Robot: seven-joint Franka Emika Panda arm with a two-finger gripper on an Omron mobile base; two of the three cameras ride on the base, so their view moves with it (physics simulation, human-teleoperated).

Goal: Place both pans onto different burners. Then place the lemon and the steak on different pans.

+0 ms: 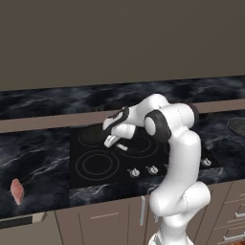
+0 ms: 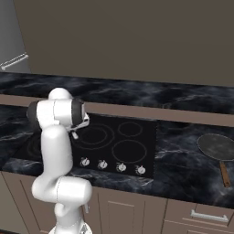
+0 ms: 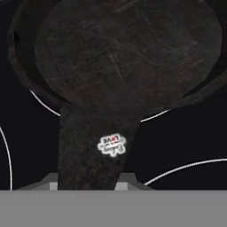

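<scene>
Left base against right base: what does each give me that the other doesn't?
Left base: the steak on the counter, left of the cooktop. Right base: most of the grey pan, with its brown handle, on the counter right of the cooktop. Both: the cooktop, its knobs and the arm.

- The cooktop [image 2: 137, 151] is taken as the landmark — its front-right and rear-right rings are left bare in the right base view.
- Its rear-left area is occupied by the arm's hand and the small black pan [image 3: 128, 57], whose handle is clamped between the fingers in the hand view.
- The knobs [image 2: 112, 165] are lined along its front edge.
- To its right, counter room is taken by the grey pan [image 2: 217, 146].
- To its left — well apart — the steak [image 1: 17, 191] is seen on the counter.
</scene>
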